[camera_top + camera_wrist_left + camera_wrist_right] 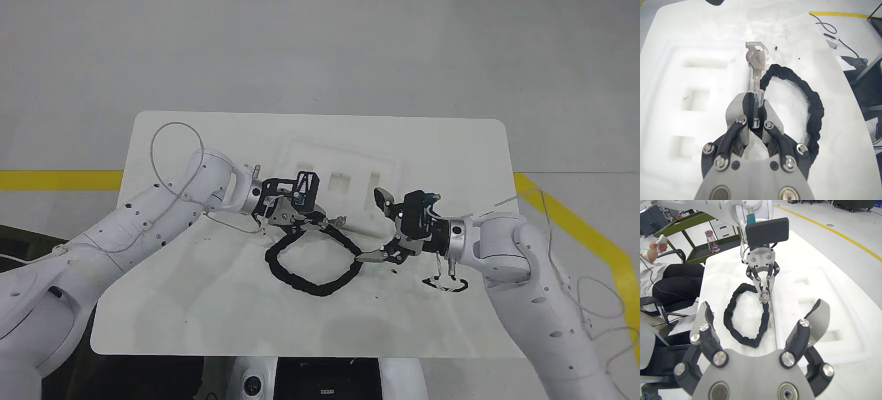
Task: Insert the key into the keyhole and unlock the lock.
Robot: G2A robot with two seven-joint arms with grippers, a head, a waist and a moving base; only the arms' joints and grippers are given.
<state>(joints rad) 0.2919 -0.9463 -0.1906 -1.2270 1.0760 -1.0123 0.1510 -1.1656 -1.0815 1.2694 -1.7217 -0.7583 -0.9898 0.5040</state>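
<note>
**Top view.** The left claw (308, 214) sits near the middle of the white table (200, 300), on the robot's side of a recessed foam insert (300, 150). The lock's black sleeved chain (272, 258) lies as a loop on the table between the two claws. The right claw (378, 228) is just beside the loop's other end. Its fingers are spread wide and hold nothing.

**Left wrist view.** The left claw is clamped on the chrome lock cylinder (757, 102). The key (757, 56) stands in the keyhole at the cylinder's end. Its blade is partly seated and no claw touches its head. The chain leaves the cylinder, curves out in an arc and comes back beside the claw.

**Right wrist view.** The right claw's fingers (705, 313) stand apart, framing the chain loop. The left claw faces it across the loop. The key's head points toward the right claw, with a clear gap between them.
</note>
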